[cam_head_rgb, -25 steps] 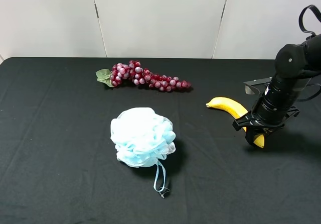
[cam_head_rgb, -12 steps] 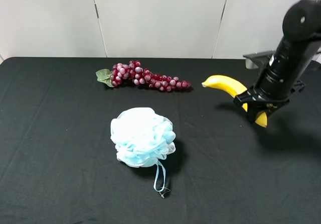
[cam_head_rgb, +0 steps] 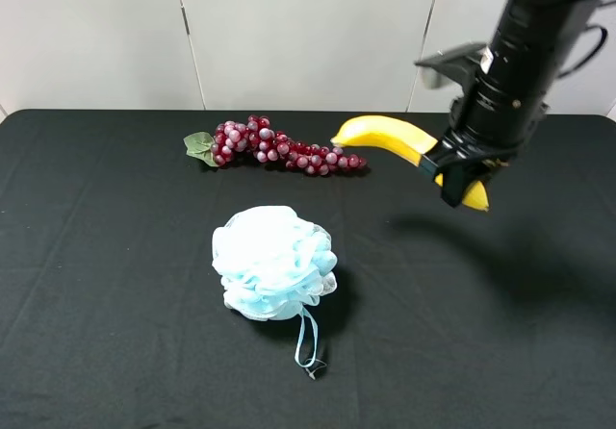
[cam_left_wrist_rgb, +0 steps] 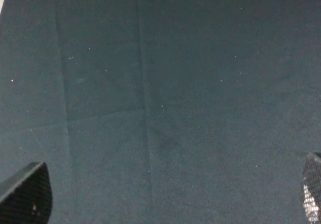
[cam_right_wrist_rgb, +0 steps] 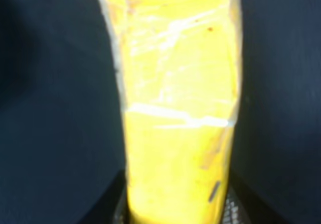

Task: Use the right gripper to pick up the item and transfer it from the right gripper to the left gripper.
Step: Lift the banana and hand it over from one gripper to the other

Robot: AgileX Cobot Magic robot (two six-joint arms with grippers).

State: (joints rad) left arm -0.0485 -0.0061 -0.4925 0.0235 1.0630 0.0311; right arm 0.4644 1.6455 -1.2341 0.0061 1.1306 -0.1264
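The yellow banana [cam_head_rgb: 390,135] is held in the air above the right half of the black table, its free tip pointing left toward the grapes. My right gripper [cam_head_rgb: 459,181] is shut on the banana near its right end. In the right wrist view the banana [cam_right_wrist_rgb: 175,98] fills the frame between the jaws. My left gripper [cam_left_wrist_rgb: 165,196] is open and empty over bare black cloth; only its two fingertips [cam_left_wrist_rgb: 27,196] show, and it is out of the exterior high view.
A dark red grape bunch [cam_head_rgb: 279,146] with a green leaf lies at the back middle. A pale blue mesh pouf [cam_head_rgb: 272,262] with a ribbon loop sits in the middle. The black table [cam_head_rgb: 106,285] ends at a white wall behind.
My right gripper has lifted the banana off the table and carried it up and to the left. The grapes and pouf have not moved.
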